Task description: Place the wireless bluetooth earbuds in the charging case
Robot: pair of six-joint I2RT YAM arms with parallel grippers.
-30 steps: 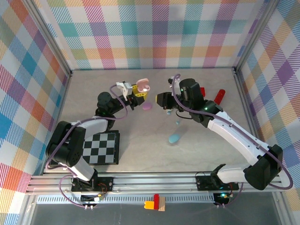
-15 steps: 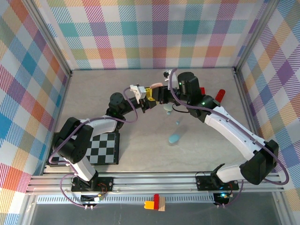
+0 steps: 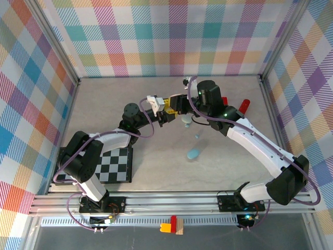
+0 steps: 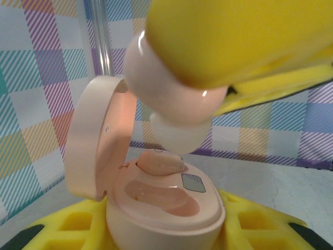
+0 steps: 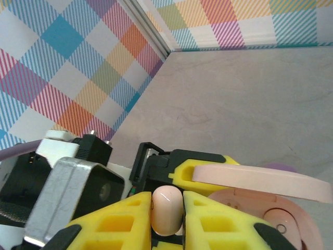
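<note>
My left gripper point(image 4: 166, 237) is shut on a pink oval charging case point(image 4: 166, 208), held upright with its lid point(image 4: 96, 135) swung open to the left. One pink earbud point(image 4: 158, 162) sits in the far slot and the near slot is empty. Just above the case hangs a second pink earbud point(image 4: 171, 94), and my right gripper point(image 5: 166, 221) is shut on it between yellow fingers point(image 5: 119, 224). In the right wrist view this earbud point(image 5: 166, 210) stands beside the open case point(image 5: 260, 208). In the top view the left gripper point(image 3: 162, 108) and right gripper point(image 3: 177, 104) meet at mid-table.
A mint piece point(image 3: 186, 120), a small blue bud point(image 3: 197, 136) and a blue oval case point(image 3: 193, 154) lie on the table below the right gripper. Red blocks point(image 3: 244, 107) lie at the right. A checkerboard plate point(image 3: 112, 164) sits at the near left.
The left arm carried the open case to the right. The right gripper rose a little with its earbud, which now hangs over the case. Little has shifted in the last half second.
</note>
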